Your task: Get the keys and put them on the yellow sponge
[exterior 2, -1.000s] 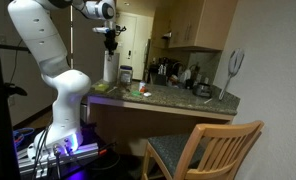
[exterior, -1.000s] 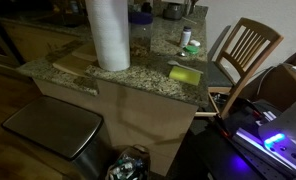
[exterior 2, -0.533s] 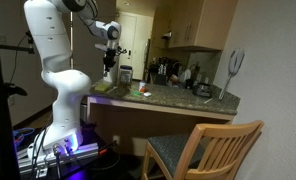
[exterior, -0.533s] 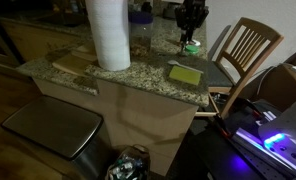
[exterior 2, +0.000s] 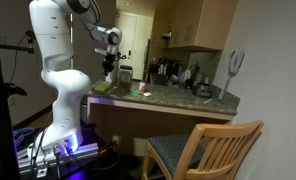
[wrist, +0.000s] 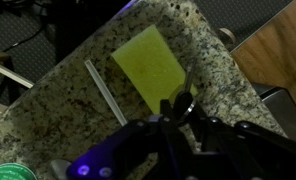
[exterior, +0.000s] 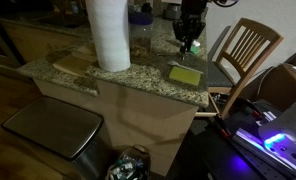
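Observation:
The yellow sponge (exterior: 185, 74) lies flat near the counter's edge and corner, and it also shows in the wrist view (wrist: 153, 62). My gripper (exterior: 191, 38) hangs above the counter just behind the sponge, clear of it. In the wrist view the gripper (wrist: 174, 116) is shut on the keys (wrist: 178, 102); a dark key and a metal ring stick out between the fingers, over the sponge's near edge. In an exterior view the gripper (exterior 2: 109, 72) hangs a little above the countertop.
A tall white paper roll (exterior: 108, 35) stands beside a tan wooden board (exterior: 72, 64) on the granite counter (exterior: 138, 78). A green-topped object (exterior: 194, 48) sits behind the sponge. A thin white stick (wrist: 106, 92) lies beside the sponge. A wooden chair (exterior: 244, 50) stands by the counter.
The arm has swung down and the gripper has come into the exterior view above the counter, lowering toward the sponge with the keys held.

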Controlling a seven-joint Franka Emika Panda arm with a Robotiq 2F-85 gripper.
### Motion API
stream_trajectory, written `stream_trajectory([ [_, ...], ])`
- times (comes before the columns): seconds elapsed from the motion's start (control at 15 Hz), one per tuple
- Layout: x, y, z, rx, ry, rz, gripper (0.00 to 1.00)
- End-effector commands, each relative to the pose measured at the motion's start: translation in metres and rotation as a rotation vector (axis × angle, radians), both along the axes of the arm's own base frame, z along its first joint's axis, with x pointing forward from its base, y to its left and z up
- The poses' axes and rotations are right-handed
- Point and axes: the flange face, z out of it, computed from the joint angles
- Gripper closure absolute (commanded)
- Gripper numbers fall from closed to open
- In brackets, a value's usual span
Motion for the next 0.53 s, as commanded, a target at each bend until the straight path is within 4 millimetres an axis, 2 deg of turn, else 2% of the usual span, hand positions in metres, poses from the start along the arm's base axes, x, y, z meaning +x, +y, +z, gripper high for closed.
stream_trajectory([
  [0.0,-0.004,-0.002,-0.009,-0.014,0.032,0.002,0.94],
  [0.47,-0.019,0.000,-0.054,0.016,0.116,-0.007,0.94],
])
